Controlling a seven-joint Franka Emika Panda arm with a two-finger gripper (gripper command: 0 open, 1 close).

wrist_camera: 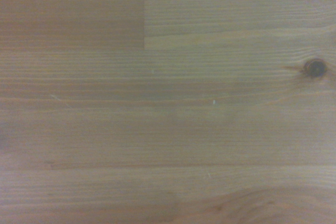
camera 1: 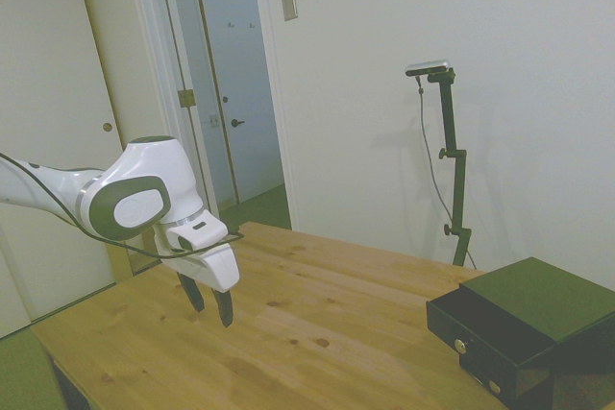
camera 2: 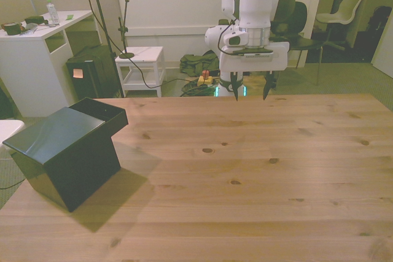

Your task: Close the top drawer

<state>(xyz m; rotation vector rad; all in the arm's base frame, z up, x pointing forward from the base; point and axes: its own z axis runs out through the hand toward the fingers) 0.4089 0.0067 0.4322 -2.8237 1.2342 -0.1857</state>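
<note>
A small black drawer box (camera 1: pixel 543 300) stands at the table's right end in the side view and at the front view's left (camera 2: pixel 58 151). Its top drawer (camera 1: pixel 480 331) is pulled out, with a round brass knob (camera 1: pixel 460 345) on its flat front. In the front view the open top drawer (camera 2: pixel 109 116) juts out past the box's lid. My gripper (camera 1: pixel 210 304) hangs open above the bare wood, far from the box, with nothing between its fingers. In the front view the gripper (camera 2: pixel 252 92) is near the far edge of the table. The wrist view shows only wood planks (wrist_camera: pixel 168 108).
A lower drawer's knob (camera 1: pixel 494 386) shows beneath the top one. The wooden table (camera 2: pixel 245 170) stretches wide between gripper and box. Beyond the table are a white desk (camera 2: pixel 37 53), a white stool (camera 2: pixel 140 59) and a chair (camera 2: pixel 341 13).
</note>
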